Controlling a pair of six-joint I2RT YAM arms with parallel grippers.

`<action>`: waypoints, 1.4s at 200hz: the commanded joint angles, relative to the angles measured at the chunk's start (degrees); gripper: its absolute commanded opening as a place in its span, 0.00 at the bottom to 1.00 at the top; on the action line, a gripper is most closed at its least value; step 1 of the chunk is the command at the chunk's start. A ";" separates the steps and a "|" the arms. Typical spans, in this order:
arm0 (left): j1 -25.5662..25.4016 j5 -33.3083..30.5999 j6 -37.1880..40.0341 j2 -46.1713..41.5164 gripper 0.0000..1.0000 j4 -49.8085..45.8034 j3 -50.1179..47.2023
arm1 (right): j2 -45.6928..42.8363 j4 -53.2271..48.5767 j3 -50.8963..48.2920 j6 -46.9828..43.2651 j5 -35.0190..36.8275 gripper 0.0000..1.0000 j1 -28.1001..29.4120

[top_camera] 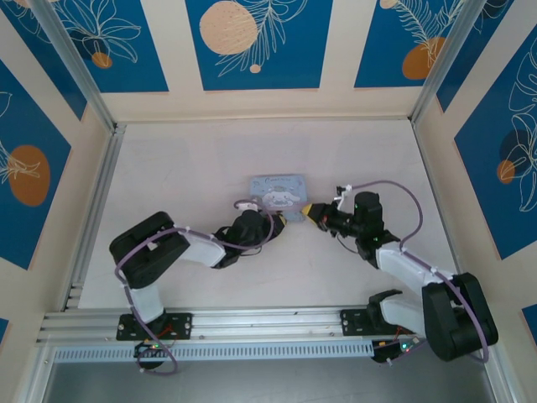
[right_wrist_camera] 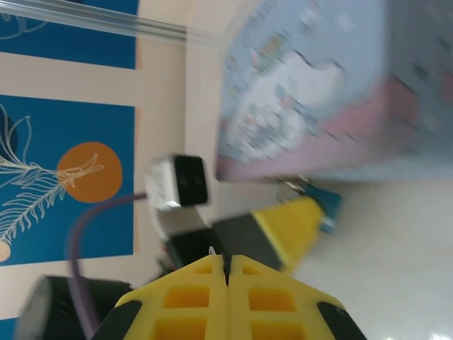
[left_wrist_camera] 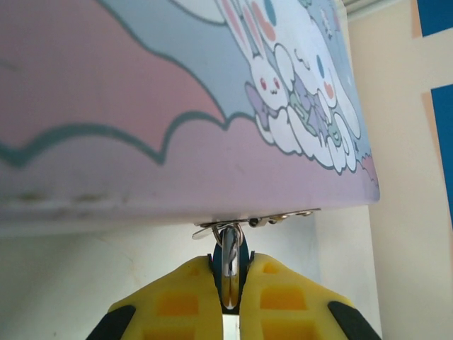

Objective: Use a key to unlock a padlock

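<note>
The padlock [left_wrist_camera: 231, 273], with a blue-teal body and a silvery shackle, hangs from the metal hasp [left_wrist_camera: 255, 221] at the lower edge of the cartoon-printed tin box [left_wrist_camera: 177, 106]. My left gripper [left_wrist_camera: 231, 283] is shut on the padlock's shackle, one yellow finger on each side. In the right wrist view the padlock [right_wrist_camera: 327, 204] pokes out past the left gripper's yellow finger [right_wrist_camera: 294, 225], under the box [right_wrist_camera: 311, 92]. My right gripper [right_wrist_camera: 227, 261] is shut, and the thin silvery tip of the key [right_wrist_camera: 211, 251] sticks out between its fingertips. From above, the left gripper [top_camera: 288, 220] and right gripper [top_camera: 310, 211] face each other just in front of the box [top_camera: 278, 191].
The box sits mid-table on the pale tabletop [top_camera: 185, 168]. Walls with blue panels enclose the table on three sides, and a metal rail [top_camera: 252, 319] runs along the near edge. The left arm's wrist camera block [right_wrist_camera: 180, 182] sits close ahead of the right fingers.
</note>
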 commanded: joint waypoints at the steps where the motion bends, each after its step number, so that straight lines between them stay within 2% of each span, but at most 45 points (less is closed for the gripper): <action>1: 1.19 4.33 1.20 -4.30 0.00 -3.37 0.82 | -4.37 0.35 -3.90 3.94 0.88 0.00 0.89; 36: 2.19 6.37 1.99 -7.88 0.00 -3.30 -1.06 | -9.61 0.61 -8.07 7.76 5.12 0.00 5.04; 66: 3.13 6.47 2.29 -10.20 0.00 -2.39 -3.04 | -9.00 2.89 -8.68 9.37 9.24 0.00 9.10; 150: 5.97 5.45 -2.54 -10.97 0.00 7.69 -8.25 | 7.07 18.90 -5.69 14.95 12.70 0.00 13.64; 203: 6.25 7.91 -9.00 -9.37 0.00 13.56 -8.60 | 12.15 24.61 -4.13 17.48 14.02 0.00 15.02; 280: 8.15 13.40 -15.21 -7.75 0.00 17.63 -7.88 | 7.89 21.32 -4.98 17.08 15.06 0.00 14.66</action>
